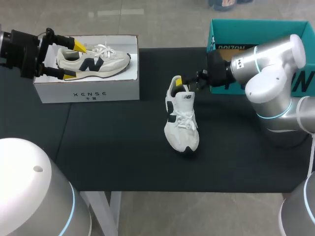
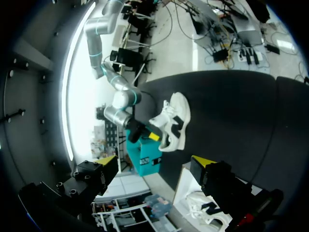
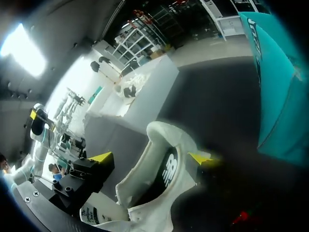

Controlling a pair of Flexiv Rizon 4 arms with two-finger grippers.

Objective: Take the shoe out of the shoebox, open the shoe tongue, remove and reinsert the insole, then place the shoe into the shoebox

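One shoe, likely light, soft in the upper and stiff at the heel, stands on the table; grip the heel collar, which the right gripper straddles, fingers wide.

White shoe, perhaps black-patched; teal shoebox

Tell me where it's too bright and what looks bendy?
Head view: even light, no glare on the white shoe or black table. Left wrist view: a glaring white streak washes out the room, and the table's edge curves. Right wrist view: the shoe's heel, close to the camera, is blurry.
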